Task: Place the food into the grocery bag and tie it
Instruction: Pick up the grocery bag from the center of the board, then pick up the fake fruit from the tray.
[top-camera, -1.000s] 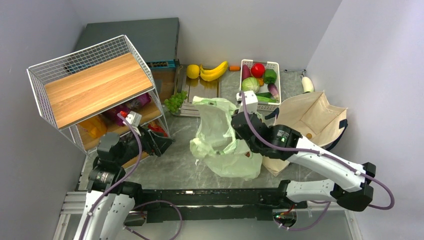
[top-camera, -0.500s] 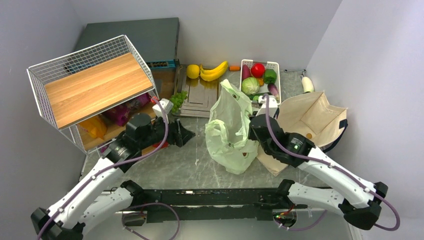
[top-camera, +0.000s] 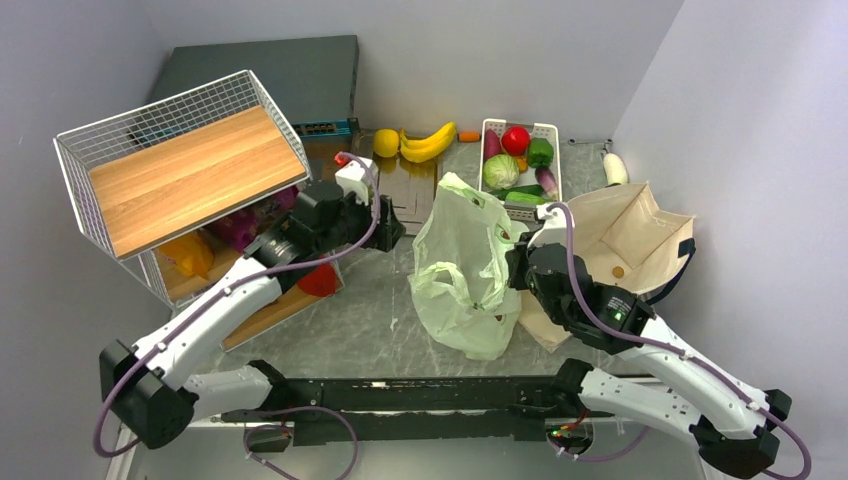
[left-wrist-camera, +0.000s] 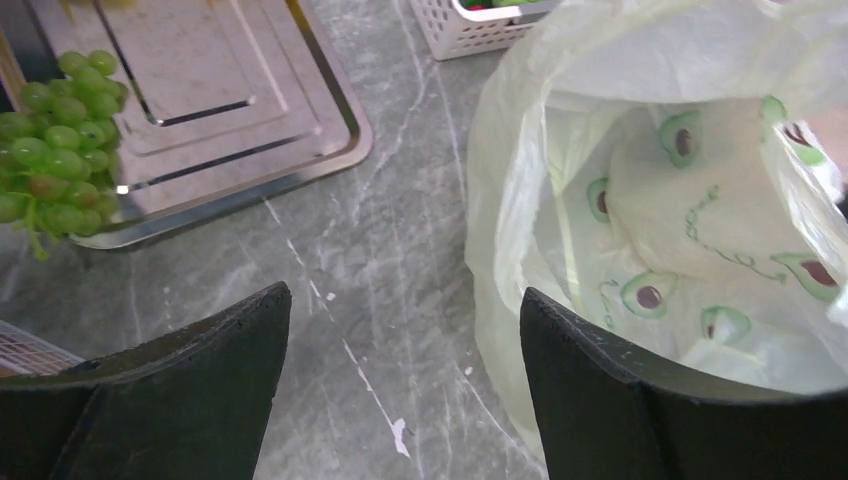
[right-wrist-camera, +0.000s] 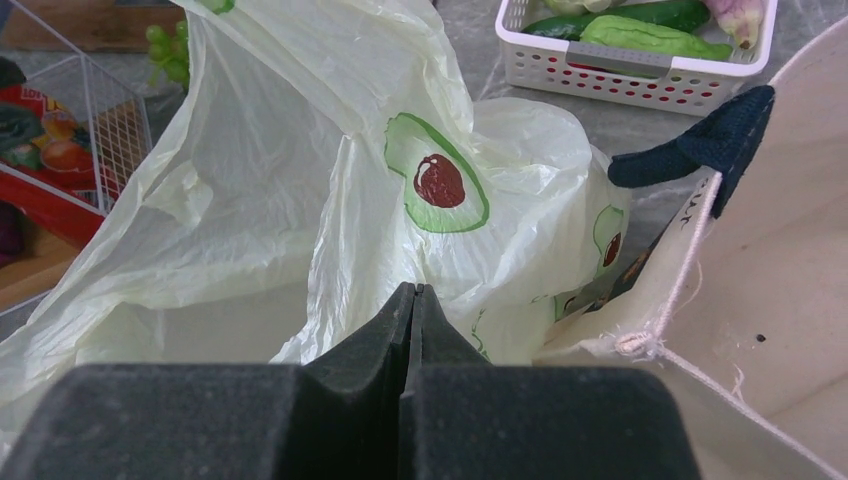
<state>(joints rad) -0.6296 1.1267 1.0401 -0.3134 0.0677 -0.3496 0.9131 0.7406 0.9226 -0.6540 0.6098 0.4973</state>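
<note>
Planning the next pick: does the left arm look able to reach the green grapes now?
Probably yes: the left claw is open and empty, and the grapes lie just ahead, nothing between.

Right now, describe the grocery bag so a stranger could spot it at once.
On the grey marble table, look in the middle, between the metal tray and the beige tote. The bag is thin, crinkly, pale-green plastic printed with halved avocados, unlike the stiff canvas tote.

1 grocery bag (top-camera: 460, 260), 1 tote (top-camera: 625, 235), 1 lemon (top-camera: 386, 142), 1 grape bunch (left-wrist-camera: 50, 150).
</note>
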